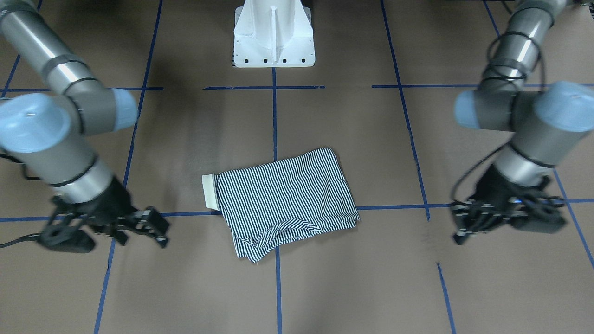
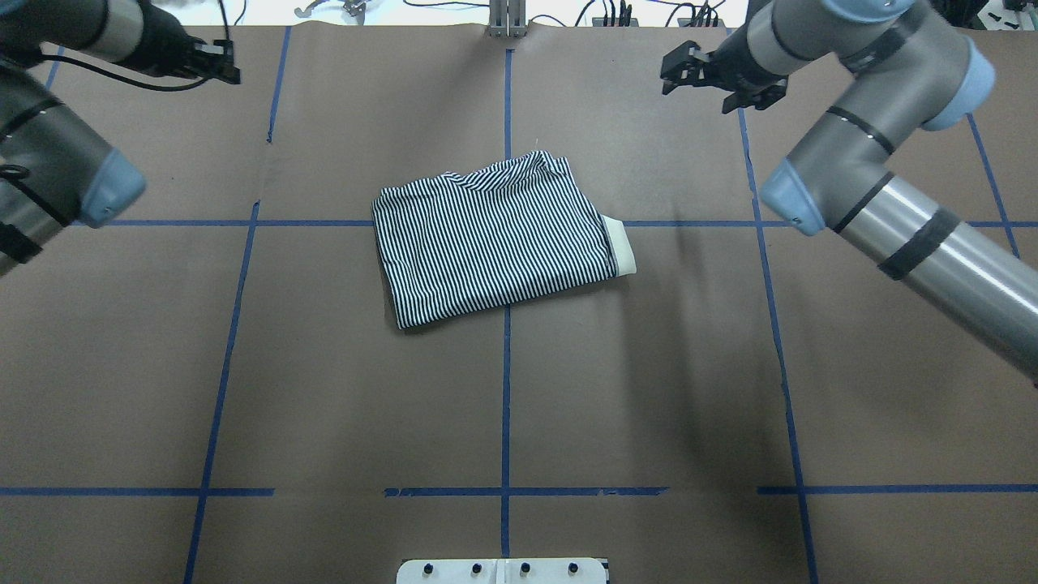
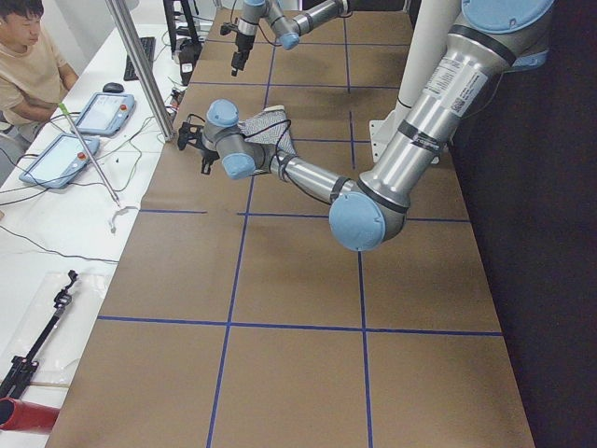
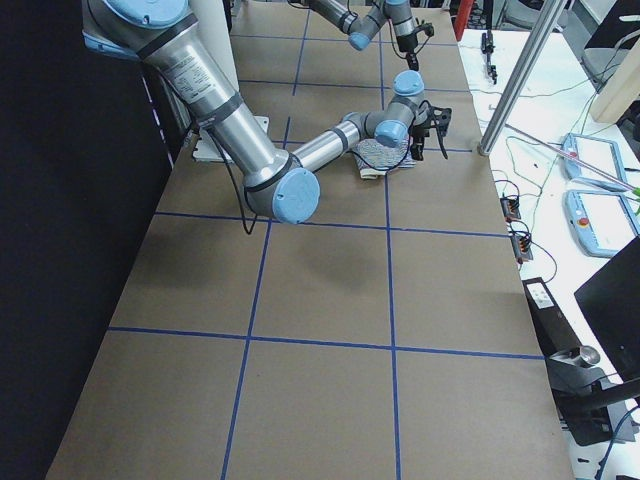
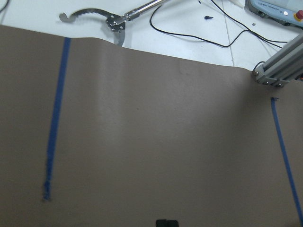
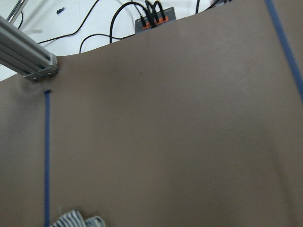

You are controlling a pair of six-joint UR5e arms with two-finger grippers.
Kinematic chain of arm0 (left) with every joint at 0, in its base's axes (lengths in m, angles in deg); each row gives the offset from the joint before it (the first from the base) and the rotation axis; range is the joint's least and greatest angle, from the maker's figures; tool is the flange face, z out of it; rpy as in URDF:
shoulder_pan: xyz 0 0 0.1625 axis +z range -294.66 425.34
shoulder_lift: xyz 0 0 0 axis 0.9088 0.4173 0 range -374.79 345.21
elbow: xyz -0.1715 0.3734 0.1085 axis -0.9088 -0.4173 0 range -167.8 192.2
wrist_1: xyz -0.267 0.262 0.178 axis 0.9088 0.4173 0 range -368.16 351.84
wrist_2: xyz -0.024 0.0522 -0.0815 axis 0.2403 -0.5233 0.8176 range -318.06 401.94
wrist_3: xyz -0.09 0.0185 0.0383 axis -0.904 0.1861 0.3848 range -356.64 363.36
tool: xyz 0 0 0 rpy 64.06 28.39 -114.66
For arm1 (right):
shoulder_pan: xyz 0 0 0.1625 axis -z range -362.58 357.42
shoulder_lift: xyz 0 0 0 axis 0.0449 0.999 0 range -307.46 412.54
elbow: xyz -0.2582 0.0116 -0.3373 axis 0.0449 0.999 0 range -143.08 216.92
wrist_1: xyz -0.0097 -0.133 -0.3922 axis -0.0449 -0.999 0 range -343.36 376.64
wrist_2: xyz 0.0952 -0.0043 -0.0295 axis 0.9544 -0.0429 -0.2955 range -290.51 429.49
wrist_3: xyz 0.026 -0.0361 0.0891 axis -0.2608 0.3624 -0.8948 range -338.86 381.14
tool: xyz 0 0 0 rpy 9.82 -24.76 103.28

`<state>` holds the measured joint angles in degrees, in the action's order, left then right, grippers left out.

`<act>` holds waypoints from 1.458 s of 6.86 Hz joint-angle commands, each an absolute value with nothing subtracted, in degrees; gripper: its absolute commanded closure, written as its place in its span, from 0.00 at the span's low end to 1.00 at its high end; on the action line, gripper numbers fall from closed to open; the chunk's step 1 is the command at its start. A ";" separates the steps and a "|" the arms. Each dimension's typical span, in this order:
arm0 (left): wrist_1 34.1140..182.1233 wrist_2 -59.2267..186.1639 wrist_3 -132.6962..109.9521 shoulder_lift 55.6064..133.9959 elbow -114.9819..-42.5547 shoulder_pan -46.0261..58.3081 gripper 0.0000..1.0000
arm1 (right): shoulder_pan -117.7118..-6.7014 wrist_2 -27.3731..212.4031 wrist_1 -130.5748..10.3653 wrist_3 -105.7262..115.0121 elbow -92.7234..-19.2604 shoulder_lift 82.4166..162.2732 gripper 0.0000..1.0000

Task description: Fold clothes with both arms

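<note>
One striped polo shirt (image 2: 495, 243) lies between two hands (left hand (image 2: 227, 63), right hand (image 2: 677, 73)), one on each of two arms, left arm (image 2: 40, 154) and right arm (image 2: 932, 243). One white pedestal (image 2: 503, 572), one bench (image 2: 324, 389), one person (image 3: 28, 65) beyond the left hand.

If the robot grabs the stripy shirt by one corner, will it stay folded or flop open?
Probably flop open: the stripy shirt is soft cloth, and its far edge lies in wrinkles. It likely weighs little, lying thin and flat. Pushed, its loose stacked layers would probably bunch rather than slide.
</note>
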<state>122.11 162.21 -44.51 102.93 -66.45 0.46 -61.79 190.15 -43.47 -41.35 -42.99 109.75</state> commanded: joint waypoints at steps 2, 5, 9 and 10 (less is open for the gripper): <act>121.83 171.03 -18.85 92.90 -68.03 -19.06 0.89 | -81.89 204.74 -47.31 -11.02 -43.94 120.37 0.00; 87.33 172.19 7.51 92.26 -78.37 -29.65 0.78 | -89.15 206.78 -67.29 14.30 -52.41 130.10 0.00; 83.26 172.64 7.75 76.55 -86.41 -28.10 0.00 | -87.94 202.40 -86.63 28.31 -65.29 136.65 0.00; 86.03 173.24 8.01 74.96 -85.98 -27.40 0.00 | -84.70 200.03 -86.46 27.65 -65.30 137.26 0.00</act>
